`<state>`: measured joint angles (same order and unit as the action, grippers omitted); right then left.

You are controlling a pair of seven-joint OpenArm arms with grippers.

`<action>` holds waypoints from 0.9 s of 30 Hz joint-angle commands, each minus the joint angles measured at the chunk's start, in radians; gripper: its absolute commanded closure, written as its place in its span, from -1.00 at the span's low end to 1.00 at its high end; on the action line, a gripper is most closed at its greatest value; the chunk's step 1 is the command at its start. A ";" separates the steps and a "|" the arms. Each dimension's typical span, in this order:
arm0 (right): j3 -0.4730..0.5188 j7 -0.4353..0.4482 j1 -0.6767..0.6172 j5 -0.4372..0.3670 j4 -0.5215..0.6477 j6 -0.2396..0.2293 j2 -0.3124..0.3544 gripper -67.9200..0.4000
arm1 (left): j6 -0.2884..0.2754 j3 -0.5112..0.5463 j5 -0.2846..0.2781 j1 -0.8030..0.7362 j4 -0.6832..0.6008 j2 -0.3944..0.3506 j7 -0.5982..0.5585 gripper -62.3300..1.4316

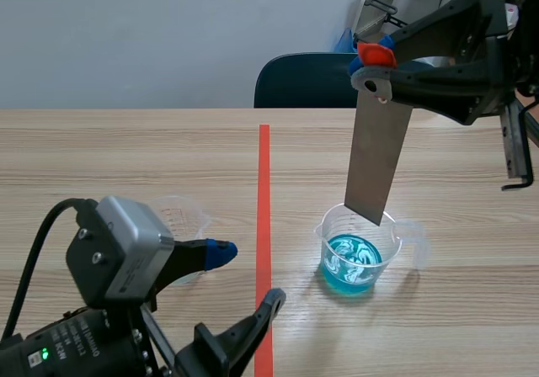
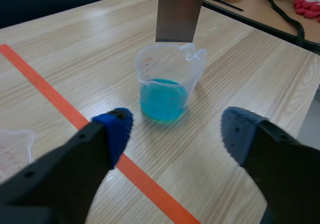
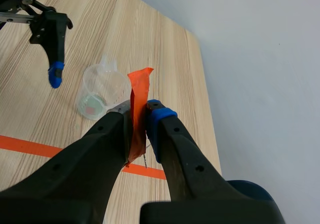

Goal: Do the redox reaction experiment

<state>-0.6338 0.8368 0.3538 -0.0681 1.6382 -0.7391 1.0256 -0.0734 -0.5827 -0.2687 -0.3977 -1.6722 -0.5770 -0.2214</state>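
Metal strip [image 1: 378,162] upright, lower end over beaker [image 1: 327,241]; right hand [image 1: 372,64] gripping

A pale wood-grain table [image 1: 126,150] carries two vessels. A clear plastic measuring beaker holding blue liquid [image 1: 354,255] stands upright on the boards, with white swirls on the liquid's surface and faint red graduations on its wall. Near the beaker, on the side of its pouring lip, an orange-red tape line [image 1: 264,192] runs straight along the tabletop from the near edge toward the far edge. Beyond that line, well apart from the blue-filled beaker, stands a second clear plastic measuring beaker [image 1: 179,213]. It is partly hidden and appears empty, though its contents cannot be made out with certainty. Both beakers rest directly on bare wood, neither touching the tape.
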 commanded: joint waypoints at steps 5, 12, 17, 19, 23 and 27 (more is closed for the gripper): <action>0.019 0.016 0.017 -0.015 0.012 -0.006 0.016 0.97 | 0.012 0.007 -0.003 -0.013 -0.019 -0.008 -0.018 -1.00; 0.019 0.016 0.017 -0.015 0.012 -0.006 0.016 0.97 | 0.023 0.010 0.004 -0.018 -0.019 -0.008 -0.018 -1.00; 0.019 0.016 0.017 -0.015 0.012 -0.006 0.016 0.97 | 0.032 0.013 0.004 -0.018 -0.019 -0.008 -0.020 -1.00; 0.019 0.016 0.017 -0.015 0.012 -0.006 0.016 0.97 | 0.032 0.013 0.005 -0.018 -0.019 -0.008 -0.022 -1.00; 0.019 0.016 0.017 -0.015 0.012 -0.006 0.016 0.97 | 0.032 0.013 0.013 -0.018 -0.019 -0.008 -0.022 -1.00; 0.019 0.016 0.017 -0.015 0.012 -0.006 0.016 0.97 | 0.032 0.013 0.021 -0.018 -0.019 -0.008 -0.021 -1.00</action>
<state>-0.6338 0.8368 0.3538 -0.0681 1.6382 -0.7391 1.0256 -0.0448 -0.5743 -0.2501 -0.4156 -1.6726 -0.5873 -0.2214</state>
